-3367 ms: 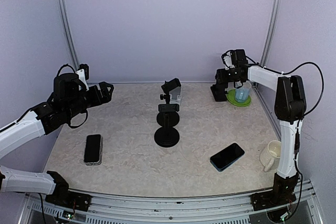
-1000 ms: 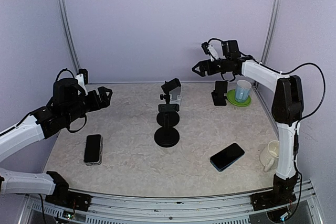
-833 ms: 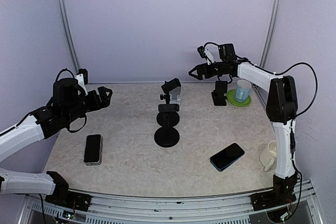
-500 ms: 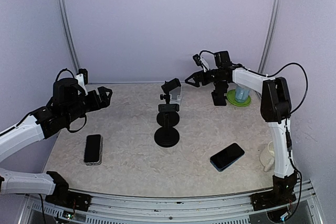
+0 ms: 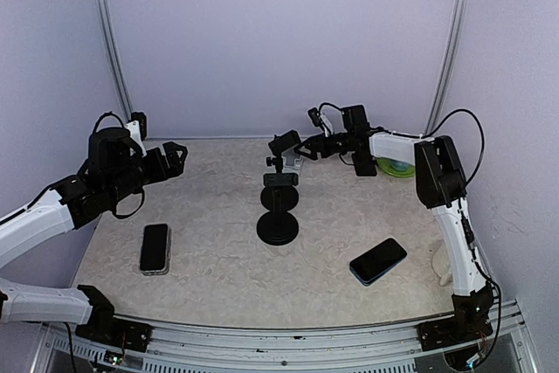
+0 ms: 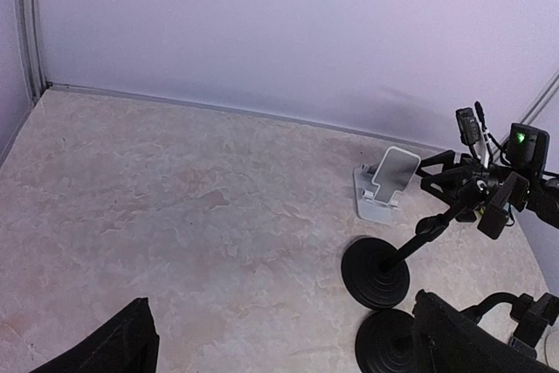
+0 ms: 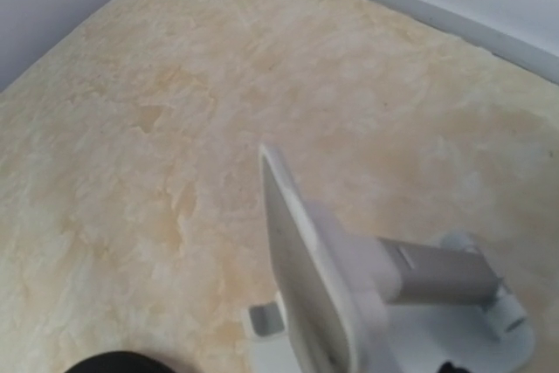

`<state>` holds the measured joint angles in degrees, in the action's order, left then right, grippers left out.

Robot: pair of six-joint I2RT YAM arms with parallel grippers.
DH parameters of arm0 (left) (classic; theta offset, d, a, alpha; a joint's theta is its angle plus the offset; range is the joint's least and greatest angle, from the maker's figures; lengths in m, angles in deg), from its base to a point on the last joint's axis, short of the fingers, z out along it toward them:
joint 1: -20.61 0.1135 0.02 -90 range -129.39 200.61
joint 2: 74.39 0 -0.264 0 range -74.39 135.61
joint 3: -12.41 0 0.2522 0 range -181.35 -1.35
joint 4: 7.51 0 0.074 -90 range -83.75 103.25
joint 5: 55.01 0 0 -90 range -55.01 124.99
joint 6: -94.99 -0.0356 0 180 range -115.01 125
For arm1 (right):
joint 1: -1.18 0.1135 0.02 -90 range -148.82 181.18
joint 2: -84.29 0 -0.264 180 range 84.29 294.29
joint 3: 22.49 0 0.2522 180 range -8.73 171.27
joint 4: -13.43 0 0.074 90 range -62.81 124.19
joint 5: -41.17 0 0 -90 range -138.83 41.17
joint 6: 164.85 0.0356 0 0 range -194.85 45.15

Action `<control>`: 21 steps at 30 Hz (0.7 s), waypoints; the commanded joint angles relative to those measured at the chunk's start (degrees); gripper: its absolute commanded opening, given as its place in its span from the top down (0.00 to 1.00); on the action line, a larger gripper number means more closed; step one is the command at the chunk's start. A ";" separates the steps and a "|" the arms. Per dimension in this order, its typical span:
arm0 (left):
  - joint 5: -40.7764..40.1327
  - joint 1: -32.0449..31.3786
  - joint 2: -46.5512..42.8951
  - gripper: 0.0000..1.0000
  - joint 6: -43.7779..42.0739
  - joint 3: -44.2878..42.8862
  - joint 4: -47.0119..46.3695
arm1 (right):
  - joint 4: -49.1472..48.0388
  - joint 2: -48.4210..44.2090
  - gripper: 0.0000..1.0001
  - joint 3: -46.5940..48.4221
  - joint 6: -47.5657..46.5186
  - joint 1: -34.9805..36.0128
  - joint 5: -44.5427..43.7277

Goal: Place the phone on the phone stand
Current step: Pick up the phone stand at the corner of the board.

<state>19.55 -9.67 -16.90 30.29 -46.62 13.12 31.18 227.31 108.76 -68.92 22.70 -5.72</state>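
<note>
A: Count?
B: Two phones, both flat on the worktop (image 5: pixel 218 281). Three stands, one green plate (image 5: pixel 403 169).
A: Phone positions?
B: Left phone (image 5: pixel 155 248) lies near the left edge, long axis running front to back. Right phone (image 5: pixel 378 260) lies toward the front right corner, long axis diagonal, near-left to far-right. Neither is on a stand.
A: Stands?
B: White phone stand (image 6: pixel 395 169) sits by the middle of the far edge, back plate tilted. First black stand (image 6: pixel 376 261) and second black stand (image 6: pixel 384 338), both round-based, stand near it toward the centre. One dark upright thing (image 5: pixel 363 163) beside the plate, can't tell what.
A: Grippers?
B: Left gripper (image 5: pixel 176 156) is up over the left side, fingers (image 6: pixel 100 351) wide, nothing between them. Right gripper (image 5: pixel 306 149) is just beside the white phone stand, fingers apart, empty. Contact: can't tell.
</note>
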 commanded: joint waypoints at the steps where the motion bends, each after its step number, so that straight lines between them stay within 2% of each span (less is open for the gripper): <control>1: -0.44 0.49 0.25 0.01 -0.76 -1.72 -0.15 | -4.86 1.31 0.24 1.24 1.82 0.96 -0.45; 10: -0.43 0.48 -0.08 0.01 -0.75 -1.24 0.06 | -10.13 1.38 0.34 -2.21 3.67 1.12 1.65; 21: -0.42 0.54 -0.77 0.01 -0.42 -0.47 0.10 | -14.38 0.91 0.58 -3.43 5.34 1.08 4.83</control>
<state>19.55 -9.65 -16.79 30.29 -46.64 13.12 19.95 228.30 105.85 -64.42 23.31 -3.42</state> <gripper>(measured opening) 0.988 0.443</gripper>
